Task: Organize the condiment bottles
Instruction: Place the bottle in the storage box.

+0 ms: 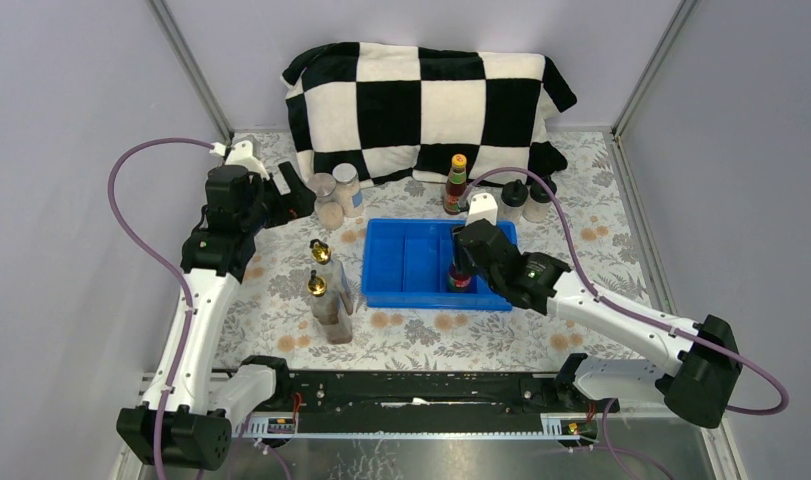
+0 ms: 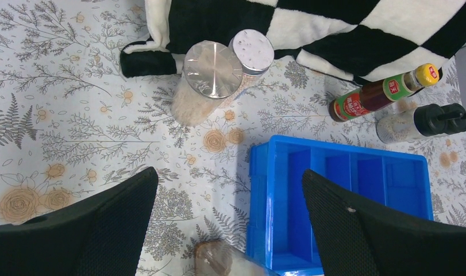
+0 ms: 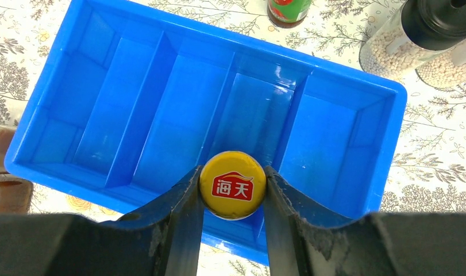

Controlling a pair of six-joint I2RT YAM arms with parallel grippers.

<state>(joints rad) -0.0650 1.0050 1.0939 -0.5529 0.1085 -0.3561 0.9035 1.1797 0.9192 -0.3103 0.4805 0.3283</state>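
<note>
Firmly, the right gripper clamps its rough black fingers on the round yellow cap of a red-brown sauce bottle, which stands upright inside the blue plastic tray, toward its right end. The left gripper hangs with its mesh-textured pads wide apart above the floral tablecloth, near two clear jars with flat grey lids. Behind the tray stand a second sauce bottle and two black-capped shakers; two gold-topped bottles stand left of it.

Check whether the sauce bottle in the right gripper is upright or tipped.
Upright: the sauce bottle stands vertical in the blue tray, right gripper pinching its yellow cap.
</note>
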